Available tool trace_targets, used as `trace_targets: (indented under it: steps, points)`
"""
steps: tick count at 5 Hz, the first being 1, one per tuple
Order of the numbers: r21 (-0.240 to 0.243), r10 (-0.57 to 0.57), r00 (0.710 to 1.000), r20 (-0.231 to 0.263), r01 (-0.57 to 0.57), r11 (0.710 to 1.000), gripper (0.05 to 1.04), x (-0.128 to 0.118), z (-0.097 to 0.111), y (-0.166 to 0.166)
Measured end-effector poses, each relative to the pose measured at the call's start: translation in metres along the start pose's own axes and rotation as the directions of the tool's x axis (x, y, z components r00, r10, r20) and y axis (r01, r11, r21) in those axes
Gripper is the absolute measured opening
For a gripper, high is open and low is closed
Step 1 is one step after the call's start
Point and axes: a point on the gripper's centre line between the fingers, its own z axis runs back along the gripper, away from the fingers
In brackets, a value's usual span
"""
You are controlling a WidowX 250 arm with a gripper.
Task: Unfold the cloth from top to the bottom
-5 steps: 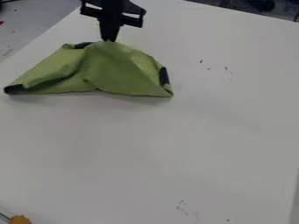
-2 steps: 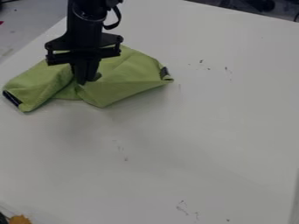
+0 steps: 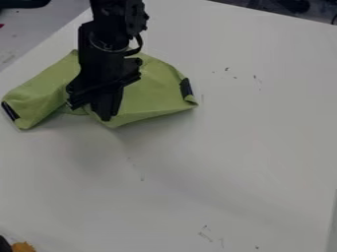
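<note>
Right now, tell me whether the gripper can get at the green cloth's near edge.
Probably yes: the gripper hangs at the near edge of the green cloth, with nothing visible between them.

Table (image 3: 243,147), white, flat top, scattered with small dark marks (image 3: 205,234) toward its upper right and lower edge; bearing one green cloth (image 3: 154,93), rumpled, dark patches (image 3: 186,88) at its left and right ends, laid at upper left of the view.

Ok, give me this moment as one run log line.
black robot gripper; at near edge of green fabric cloth; not fully spread; white tabletop beneath
</note>
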Motion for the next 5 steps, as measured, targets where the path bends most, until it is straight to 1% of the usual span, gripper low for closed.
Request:
trace_targets:
  steps: [1, 2, 3, 4, 5]
  points:
    - [-0.021, 0.135, 0.991, -0.003, -0.136, 0.991, 0.053, -0.017, -0.002, 0.007]
    - [-0.013, 0.275, 0.961, -0.021, -0.275, 0.961, 0.053, -0.034, -0.006, 0.012]
    - [-0.027, 0.356, 0.933, -0.052, -0.357, 0.934, 0.073, -0.043, -0.009, 0.010]
    - [-0.038, 0.359, 0.931, -0.069, -0.362, 0.931, 0.217, -0.045, -0.009, 0.008]
    - [-0.004, 0.328, 0.943, -0.058, -0.329, 0.944, 0.476, -0.044, -0.006, 0.011]
